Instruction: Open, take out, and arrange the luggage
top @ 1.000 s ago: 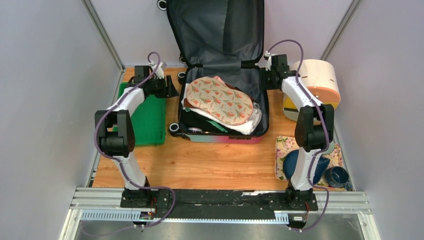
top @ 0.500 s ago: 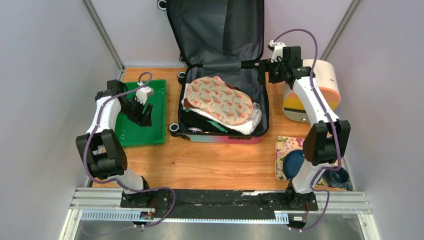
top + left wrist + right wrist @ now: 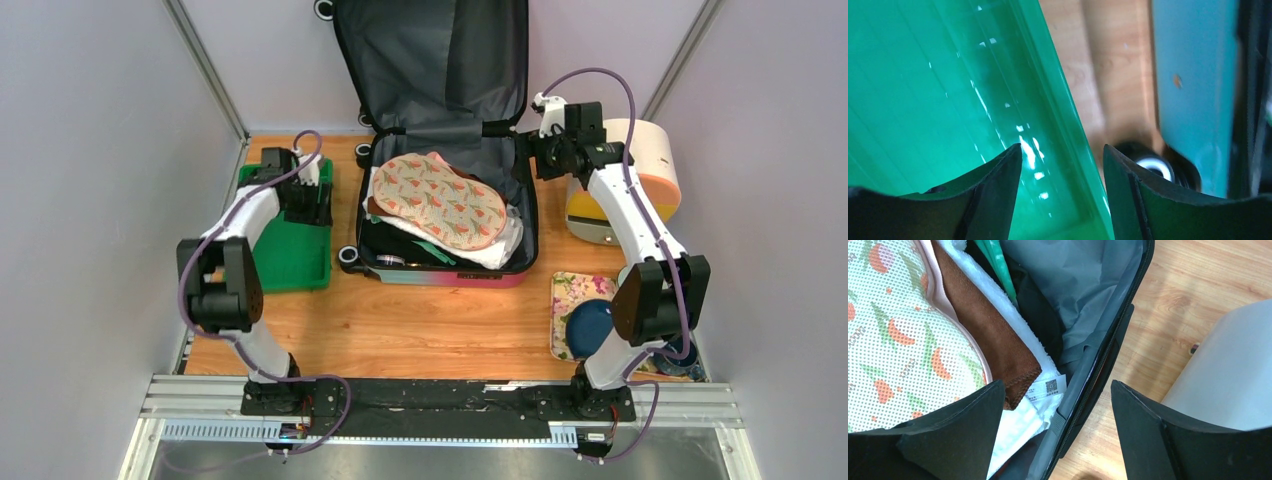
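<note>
The luggage [image 3: 440,278] lies open on the table, its grey-lined lid [image 3: 430,60] propped against the back wall. Inside it, a cream mesh pouch with orange flowers [image 3: 440,200] lies on top of a brown cloth [image 3: 993,340], a white towel [image 3: 1023,415] and dark items. My left gripper [image 3: 322,203] hangs open over the right rim of the green tray [image 3: 1068,120], left of the luggage; one black wheel [image 3: 1153,165] shows beside it. My right gripper [image 3: 1058,387] is open and holds nothing, hovering over the luggage's right rim [image 3: 1098,375] near the hinge.
The green tray [image 3: 285,255] sits left of the luggage. A cream-and-orange round container [image 3: 630,170] stands close on the right. A floral tray [image 3: 565,295] with a blue bowl [image 3: 590,325] lies at the front right. Bare wood runs along the front.
The right gripper has opened and lifted a little away from the luggage's right rim. The left arm swung out over the green tray, then came partway back to the tray's right rim.
</note>
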### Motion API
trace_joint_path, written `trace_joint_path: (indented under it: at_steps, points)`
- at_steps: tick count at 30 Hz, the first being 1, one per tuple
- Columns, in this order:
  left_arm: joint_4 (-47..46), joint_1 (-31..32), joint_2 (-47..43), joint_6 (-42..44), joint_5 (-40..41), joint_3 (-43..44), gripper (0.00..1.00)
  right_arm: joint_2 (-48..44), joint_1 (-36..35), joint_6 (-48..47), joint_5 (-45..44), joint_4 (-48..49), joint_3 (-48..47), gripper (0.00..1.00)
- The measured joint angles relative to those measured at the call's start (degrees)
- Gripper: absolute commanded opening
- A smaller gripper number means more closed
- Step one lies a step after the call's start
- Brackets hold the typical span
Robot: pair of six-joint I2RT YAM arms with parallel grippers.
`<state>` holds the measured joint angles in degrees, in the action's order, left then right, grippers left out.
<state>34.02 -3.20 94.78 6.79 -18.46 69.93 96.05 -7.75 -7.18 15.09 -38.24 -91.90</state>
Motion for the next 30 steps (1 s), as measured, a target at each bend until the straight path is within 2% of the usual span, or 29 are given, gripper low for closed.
trace_joint_path:
  at_steps: [2,4,5,6,7,8,9,14,19,22,26,30]
  points:
    - [-1.0,1.5,5.9,-0.8,2.8,4.2,0.66,-0.2,0.0,-0.2,0.0,-0.7,0.2,0.81]
    - [-1.4,2.0,10.8,-1.3,4.7,7.7,0.58,-0.5,0.0,-0.4,0.0,-1.0,0.3,0.81]
    - [-1.5,2.1,12.9,-1.6,4.9,9.0,0.37,-0.9,0.0,-0.6,0.0,-1.2,0.4,0.81]
    - [-1.7,2.1,14.4,-1.6,5.1,9.9,0.22,-1.4,0.0,-0.8,0.0,-1.2,0.7,0.81]
    - [-1.6,2.2,15.5,-1.7,5.0,10.5,0.09,-2.1,0.0,-1.1,0.0,-1.4,1.1,0.82]
    - [-1.6,2.3,16.0,-1.1,5.5,10.8,0.0,-2.6,0.0,-1.3,0.0,-1.7,1.3,0.81]
    - [-0.6,2.3,16.0,-1.2,6.3,11.3,0.0,-3.1,0.0,-1.6,0.0,-1.7,1.5,0.81]
    - [2.7,1.6,15.2,10.6,4.3,12.2,0.0,-4.1,0.0,-2.4,0.0,-1.7,2.0,0.81]
    - [10.4,1.1,8.1,27.3,0.2,8.2,0.0,-4.1,0.0,-2.4,0.3,-1.7,2.0,0.81]
    - [15.6,1.0,-0.3,39.8,0.9,3.6,0.0,-4.1,0.0,-2.4,0.7,-1.7,2.0,0.81]
    - [21.0,-2.8,-11.1,60.2,3.7,-3.1,0.0,-4.1,0.0,-2.3,1.5,-1.6,2.0,0.81]
    - [25.7,-9.0,-14.3,77.9,1.9,-4.7,0.0,-4.0,0.0,-2.3,2.2,-1.6,2.0,0.81]
